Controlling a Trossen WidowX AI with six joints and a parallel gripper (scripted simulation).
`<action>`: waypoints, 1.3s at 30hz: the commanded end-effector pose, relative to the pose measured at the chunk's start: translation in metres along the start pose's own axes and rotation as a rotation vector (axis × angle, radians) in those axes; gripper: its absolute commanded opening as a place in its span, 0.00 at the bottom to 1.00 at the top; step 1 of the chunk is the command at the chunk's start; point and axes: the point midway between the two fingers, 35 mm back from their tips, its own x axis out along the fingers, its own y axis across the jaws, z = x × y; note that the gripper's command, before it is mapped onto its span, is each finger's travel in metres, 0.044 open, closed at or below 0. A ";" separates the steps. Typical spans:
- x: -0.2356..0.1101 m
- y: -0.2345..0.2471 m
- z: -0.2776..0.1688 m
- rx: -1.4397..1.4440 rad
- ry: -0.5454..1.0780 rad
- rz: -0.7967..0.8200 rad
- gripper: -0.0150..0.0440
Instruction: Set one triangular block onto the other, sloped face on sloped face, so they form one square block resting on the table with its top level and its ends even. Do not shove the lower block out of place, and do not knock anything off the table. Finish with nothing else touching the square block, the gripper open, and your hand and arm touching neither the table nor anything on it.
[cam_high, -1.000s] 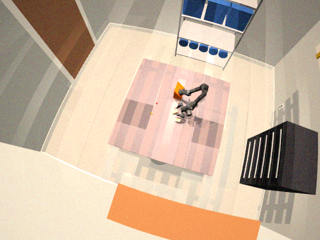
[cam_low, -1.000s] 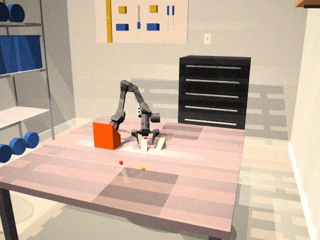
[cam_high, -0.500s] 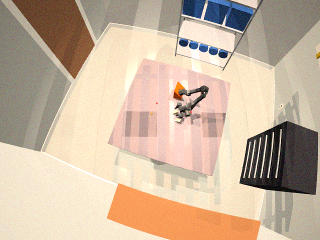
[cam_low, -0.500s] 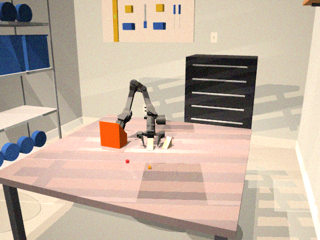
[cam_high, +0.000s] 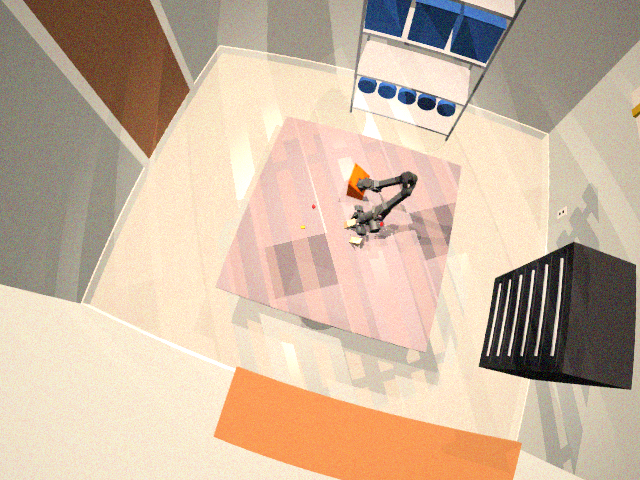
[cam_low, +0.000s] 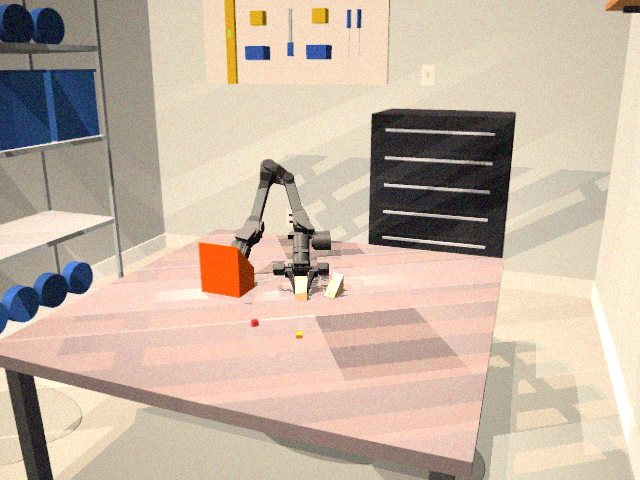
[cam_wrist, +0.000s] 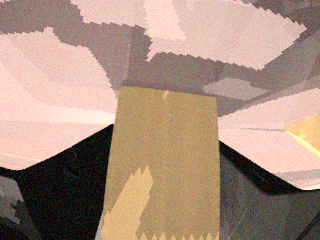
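One tan triangular block (cam_high: 350, 223) (cam_low: 300, 289) (cam_wrist: 163, 174) stands on the pink table (cam_high: 361, 299) (cam_low: 361, 387) between my fingers. My gripper (cam_high: 353, 223) (cam_low: 301, 288) (cam_wrist: 160, 138) reaches down to the table and is shut on this block, with a dark finger against each side in the wrist view. The other tan triangular block (cam_high: 355, 240) (cam_low: 333, 285) (cam_wrist: 307, 134) lies a little to the right, apart from the first, with its sloped face tilted up.
An orange box (cam_high: 355, 180) (cam_low: 222, 268) stands just left of the arm's base. A small red cube (cam_high: 313, 206) (cam_low: 254, 322) and a small yellow cube (cam_high: 302, 226) (cam_low: 298, 334) lie nearer the table's front. A black drawer chest and a shelf stand off the table.
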 end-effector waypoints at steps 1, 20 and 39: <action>0.001 0.001 0.000 0.005 0.003 0.006 0.48; -0.003 0.001 -0.012 0.005 -0.128 0.009 0.25; -0.001 0.001 -0.049 0.005 -0.621 0.005 0.25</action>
